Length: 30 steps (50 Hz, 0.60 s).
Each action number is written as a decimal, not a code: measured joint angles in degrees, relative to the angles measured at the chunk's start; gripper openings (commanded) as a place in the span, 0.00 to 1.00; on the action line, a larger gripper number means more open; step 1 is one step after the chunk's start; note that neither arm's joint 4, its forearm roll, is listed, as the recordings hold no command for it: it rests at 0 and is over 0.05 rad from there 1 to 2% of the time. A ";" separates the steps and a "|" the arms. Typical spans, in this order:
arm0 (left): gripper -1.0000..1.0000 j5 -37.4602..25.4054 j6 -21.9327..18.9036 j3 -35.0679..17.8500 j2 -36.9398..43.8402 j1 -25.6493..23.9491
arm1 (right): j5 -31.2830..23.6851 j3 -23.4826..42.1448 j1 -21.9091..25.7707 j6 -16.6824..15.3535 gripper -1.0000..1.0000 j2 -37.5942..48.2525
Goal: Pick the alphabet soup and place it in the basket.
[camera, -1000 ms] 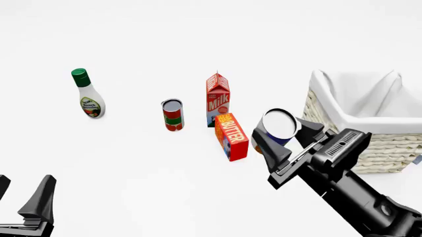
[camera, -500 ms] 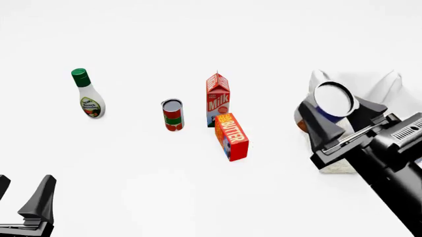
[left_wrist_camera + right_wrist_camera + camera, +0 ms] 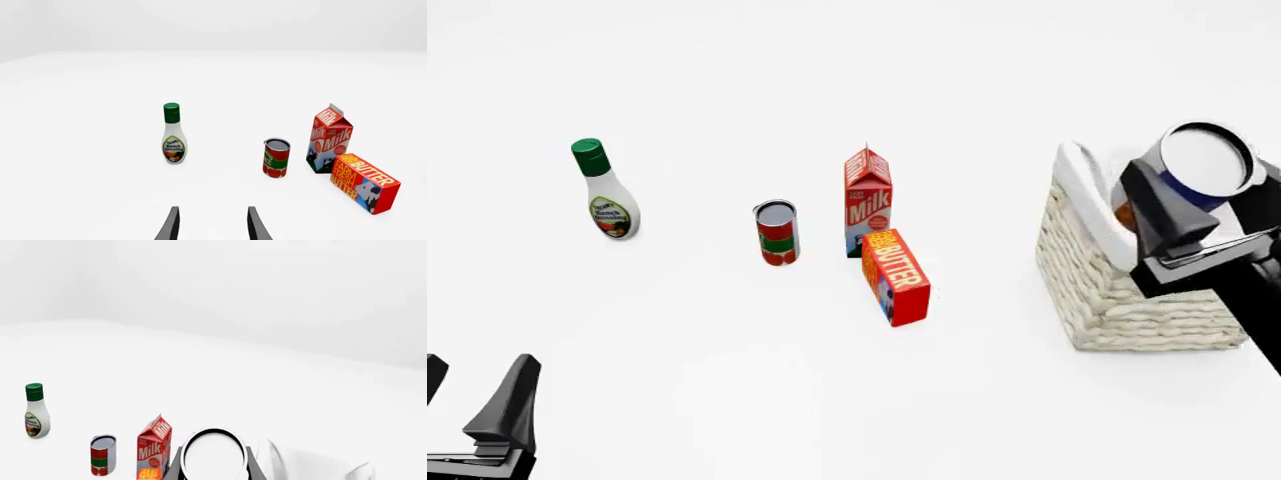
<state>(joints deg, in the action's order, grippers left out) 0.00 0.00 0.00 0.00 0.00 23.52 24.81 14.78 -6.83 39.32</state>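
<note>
Two arms show in the front view, and only the right one carries anything. The right gripper (image 3: 1194, 190) is closed on the alphabet soup (image 3: 1205, 160), its dark fingers pressed against either side of the can — the silver top faces the camera and a strip of blue label shows beneath it. The can is held in the air, clear of the table, above the near-left part of the basket (image 3: 1121, 300), whose woven cream wall sits directly below the gripper and whose white cloth lining shows just to its left. In the right wrist view the can's pale round top (image 3: 213, 455) fills the space between the two fingers, with a bit of the white lining just beside it.

Well to the left of that gripper stand the butter box (image 3: 896, 277), the milk carton (image 3: 868, 200) just behind it, the red-and-green can (image 3: 777, 232) and, farthest off, the dressing bottle (image 3: 605, 190).

The left gripper (image 3: 474, 420) hangs low at the near left corner of the front view, its fingers spread apart and holding nothing — its wrist view shows two dark fingertips (image 3: 170, 227) with bare table between them, the bottle and the red-and-green can well ahead of them.
</note>
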 measured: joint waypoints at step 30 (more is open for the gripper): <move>1.00 0.00 0.00 0.00 0.00 0.00 | -7.85 4.10 -13.90 -0.81 0.00 -4.39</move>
<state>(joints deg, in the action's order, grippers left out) 0.00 0.00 0.00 0.00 0.00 15.67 28.90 0.88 -7.64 34.93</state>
